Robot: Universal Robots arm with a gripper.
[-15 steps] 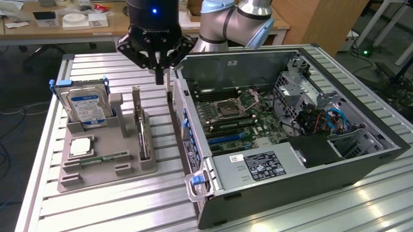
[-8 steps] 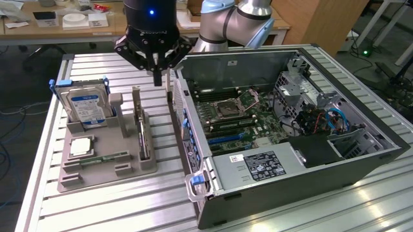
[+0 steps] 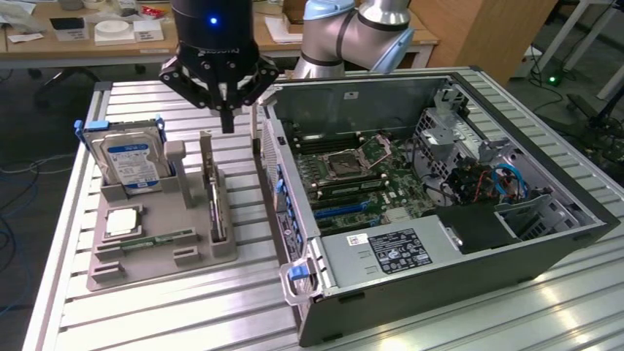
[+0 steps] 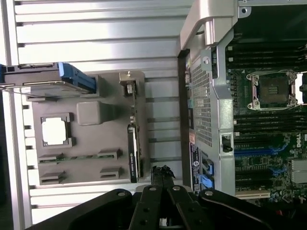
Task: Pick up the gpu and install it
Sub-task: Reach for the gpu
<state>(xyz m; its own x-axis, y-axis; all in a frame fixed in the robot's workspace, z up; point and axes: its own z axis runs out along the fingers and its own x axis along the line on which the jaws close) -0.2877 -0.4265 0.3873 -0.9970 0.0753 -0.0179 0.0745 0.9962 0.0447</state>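
drive label (image 3: 131,162), supply label (image 3: 395,251), both unreadable

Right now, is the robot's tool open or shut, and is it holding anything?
Tool: shut, holding nothing; the gpu stands in its tray.

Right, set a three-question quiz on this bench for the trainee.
1. True or false: the pincer is shut on the gpu.
2. Pick one. In the holder, the gpu: A lies flat; B stands on edge; C leans on the pincer.
3. Fill in: the part with the blue label, standing in the holder, is the ____.

Key
1. False. The pincer is shut but empty, above the holder.
2. B
3. hard drive
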